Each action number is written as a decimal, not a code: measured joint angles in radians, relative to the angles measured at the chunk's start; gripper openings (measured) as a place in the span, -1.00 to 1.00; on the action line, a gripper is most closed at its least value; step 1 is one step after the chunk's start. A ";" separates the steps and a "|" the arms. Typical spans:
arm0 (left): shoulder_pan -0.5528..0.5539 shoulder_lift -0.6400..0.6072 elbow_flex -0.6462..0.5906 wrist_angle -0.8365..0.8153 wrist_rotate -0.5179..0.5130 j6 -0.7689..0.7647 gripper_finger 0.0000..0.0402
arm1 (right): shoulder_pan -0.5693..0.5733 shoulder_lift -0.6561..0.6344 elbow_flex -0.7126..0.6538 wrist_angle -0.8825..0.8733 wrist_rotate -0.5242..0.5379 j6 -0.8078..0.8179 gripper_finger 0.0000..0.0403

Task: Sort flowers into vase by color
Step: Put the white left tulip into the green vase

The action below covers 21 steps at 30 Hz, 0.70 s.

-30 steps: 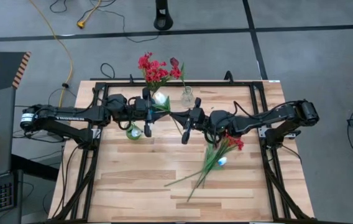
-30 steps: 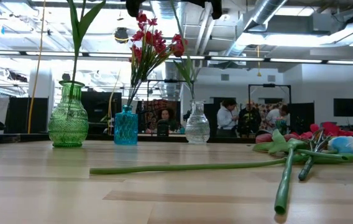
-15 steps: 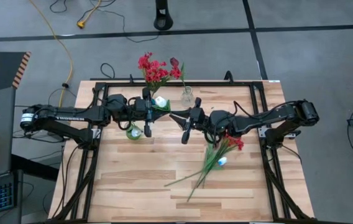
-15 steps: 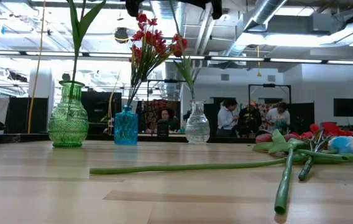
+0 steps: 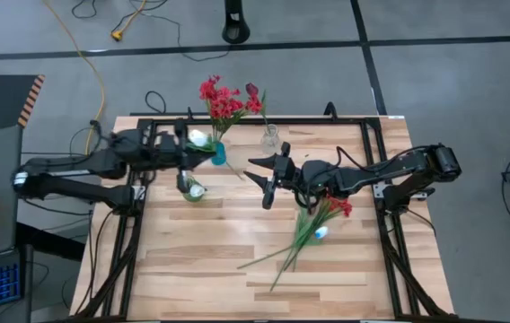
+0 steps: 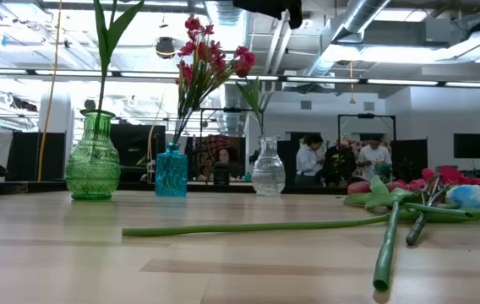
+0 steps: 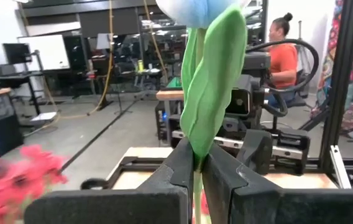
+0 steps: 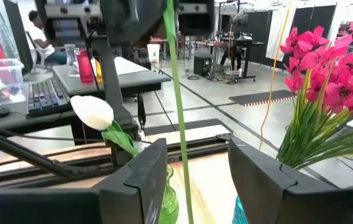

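My left gripper (image 7: 198, 177): clamped on the white tulip (image 7: 210, 93), beside the green vase (image 5: 192, 189).
My right gripper (image 8: 192, 180): parted; stem runs between, seemingly untouched.
Remaining flowers (image 5: 313, 224): on table, well apart from the green vase.

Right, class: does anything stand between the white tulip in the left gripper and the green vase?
Nothing visible blocks it. The left gripper pinches the white tulip by its stem close to the green vase, which already holds another. The blue vase stands beside, not between.
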 joint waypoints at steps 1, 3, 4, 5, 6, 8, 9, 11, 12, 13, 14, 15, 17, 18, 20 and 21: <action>0.000 -0.026 0.000 -0.030 -0.010 0.000 -0.96 | 0.000 0.000 0.000 -0.004 0.000 0.000 -0.01; 0.000 -0.082 0.000 -0.076 -0.031 -0.001 -0.96 | 0.000 0.000 0.000 -0.016 0.002 0.000 -0.02; 0.000 -0.106 0.000 -0.096 -0.044 0.000 -0.96 | 0.000 0.000 0.000 -0.018 0.002 0.000 -0.02; 0.000 -0.131 0.000 -0.111 -0.058 -0.001 -0.96 | 0.000 0.000 0.000 -0.018 0.002 0.000 -0.02; 0.000 -0.156 0.000 -0.131 -0.072 -0.001 -0.96 | 0.000 0.000 0.000 -0.018 0.002 0.000 -0.03; 0.000 -0.200 0.000 -0.166 -0.096 -0.001 -0.96 | 0.000 0.000 0.000 -0.018 0.002 0.000 -0.03; 0.000 -0.223 0.000 -0.191 -0.105 -0.001 -0.96 | 0.000 0.000 0.000 -0.020 0.002 0.000 -0.02; 0.000 -0.263 0.001 -0.236 -0.120 -0.001 -0.96 | 0.000 0.000 0.000 -0.023 0.002 0.000 -0.02; 0.000 -0.286 0.001 -0.264 -0.126 -0.002 -0.96 | 0.000 0.000 0.000 -0.024 0.002 0.000 -0.02; 0.000 -0.307 0.001 -0.296 -0.130 -0.013 -0.96 | 0.000 0.000 0.000 -0.024 0.002 0.000 -0.02; 0.000 -0.327 0.001 -0.324 -0.137 -0.028 -0.96 | 0.000 0.000 0.000 -0.024 0.002 0.000 -0.03; 0.000 -0.345 0.001 -0.346 -0.145 -0.048 -0.96 | 0.000 0.000 0.000 -0.024 0.002 0.000 -0.03; 0.000 -0.379 0.001 -0.397 -0.151 -0.080 -0.96 | 0.000 0.000 0.000 -0.025 0.002 0.000 -0.03; 0.000 -0.394 0.001 -0.418 -0.151 -0.092 -0.96 | 0.000 0.000 0.000 -0.025 0.002 0.000 -0.03; 0.000 -0.418 0.001 -0.451 -0.151 -0.107 -0.96 | 0.000 0.000 0.000 -0.026 0.002 0.000 -0.03; 0.000 -0.431 0.001 -0.466 -0.151 -0.108 -0.96 | 0.000 0.000 0.000 -0.030 0.002 0.000 -0.03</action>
